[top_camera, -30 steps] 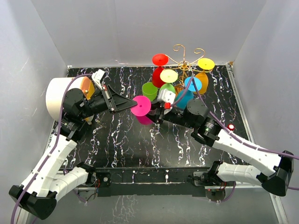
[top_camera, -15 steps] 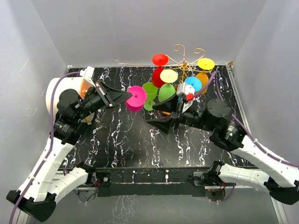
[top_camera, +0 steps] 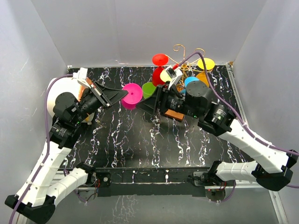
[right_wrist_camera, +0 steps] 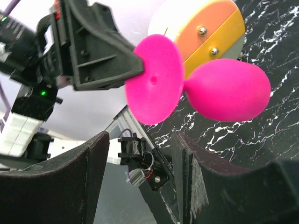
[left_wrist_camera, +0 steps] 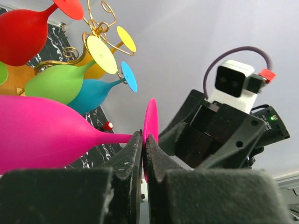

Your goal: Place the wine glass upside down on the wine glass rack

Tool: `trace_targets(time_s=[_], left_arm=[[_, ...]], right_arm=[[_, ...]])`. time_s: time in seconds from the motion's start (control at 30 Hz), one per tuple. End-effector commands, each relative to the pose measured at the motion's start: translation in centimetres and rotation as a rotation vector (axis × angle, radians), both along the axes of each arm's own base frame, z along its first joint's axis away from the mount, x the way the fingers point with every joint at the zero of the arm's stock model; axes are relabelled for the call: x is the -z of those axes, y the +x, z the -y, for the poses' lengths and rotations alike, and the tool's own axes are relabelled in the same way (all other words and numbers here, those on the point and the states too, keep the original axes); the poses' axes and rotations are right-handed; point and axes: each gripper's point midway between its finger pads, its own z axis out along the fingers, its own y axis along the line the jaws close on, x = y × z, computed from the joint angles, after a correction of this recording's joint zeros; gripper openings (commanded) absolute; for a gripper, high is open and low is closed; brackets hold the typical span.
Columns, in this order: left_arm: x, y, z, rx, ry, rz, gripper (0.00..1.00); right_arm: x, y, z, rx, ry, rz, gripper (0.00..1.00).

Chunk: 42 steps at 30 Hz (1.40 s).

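Note:
The pink wine glass (top_camera: 132, 94) hangs upside down over the table's left middle. My left gripper (top_camera: 122, 95) is shut on the rim of its foot disc. In the left wrist view the foot (left_wrist_camera: 150, 120) is pinched between my fingers (left_wrist_camera: 126, 163), and the bowl (left_wrist_camera: 42, 135) points left. My right gripper (top_camera: 152, 104) is open and empty just right of the glass. In the right wrist view the foot (right_wrist_camera: 154, 86) and bowl (right_wrist_camera: 229, 88) lie beyond its spread jaws. The gold wire wine glass rack (top_camera: 187, 58) stands at the back right and also shows in the left wrist view (left_wrist_camera: 96, 28).
Red (top_camera: 159, 70), green (top_camera: 149, 89), yellow (top_camera: 205, 64) and blue (top_camera: 192, 83) glasses hang upside down on the rack, several in all. A white cylinder with an orange part (top_camera: 58, 91) stands at the left edge. White walls enclose the black marble table (top_camera: 131, 144).
My left gripper has carried the pink glass up and toward the back left. My right gripper, still close to the glass, has opened wider and risen in front of the rack.

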Motion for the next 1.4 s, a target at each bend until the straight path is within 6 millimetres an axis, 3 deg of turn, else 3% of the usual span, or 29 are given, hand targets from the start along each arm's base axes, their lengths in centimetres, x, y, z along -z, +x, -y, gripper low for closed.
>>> trace_targets(time_s=[0.0,0.23,0.4,0.6,0.8,0.93,1.1,1.2,1.27,1.33,1.37], left_arm=[[-1.2,-0.6,-0.6,-0.016,-0.028,0.044,0.0],[-1.5,-0.8,-0.7,-0.017,-0.039,0.057,0.0],[-1.6,-0.9,-0.7,-0.017,-0.051,0.058,0.0],[-1.8,-1.0,-0.8,-0.018,-0.054,0.063,0.0],[-1.6,-1.1,-1.1,-0.034,-0.047,0.061,0.0],[-1.4,-1.0,-1.3,-0.049,-0.037,0.054,0.0],[-1.2,-0.9,-1.2,-0.047,-0.036,0.047,0.0],[-1.0,-0.8,-1.4,-0.062,-0.027,0.042,0.0],[-0.7,-0.5,-2.0,-0.103,-0.005,0.038,0.0],[-0.2,-0.1,-2.7,-0.154,0.024,0.028,0.14],[0.0,0.1,-3.2,-0.185,0.038,0.021,0.3]], right_arm=[[-3.5,1.2,0.1,0.081,0.096,-0.024,0.53],[-4.1,2.2,-0.3,0.117,0.163,-0.016,0.47],[-4.6,2.9,-0.7,0.134,0.229,-0.025,0.31],[-4.7,3.4,-1.8,0.111,0.252,-0.039,0.24],[-5.2,3.9,-2.4,0.087,0.302,-0.064,0.08],[-5.1,4.6,-2.9,0.029,0.339,-0.119,0.06],[-5.3,4.8,-3.5,-0.041,0.385,-0.146,0.1],[-5.2,5.0,-3.6,-0.051,0.394,-0.156,0.0],[-5.4,5.5,-3.3,-0.042,0.405,-0.153,0.0],[-5.7,6.3,-2.8,-0.021,0.416,-0.147,0.0],[-5.9,6.7,-2.6,-0.011,0.422,-0.144,0.0]])
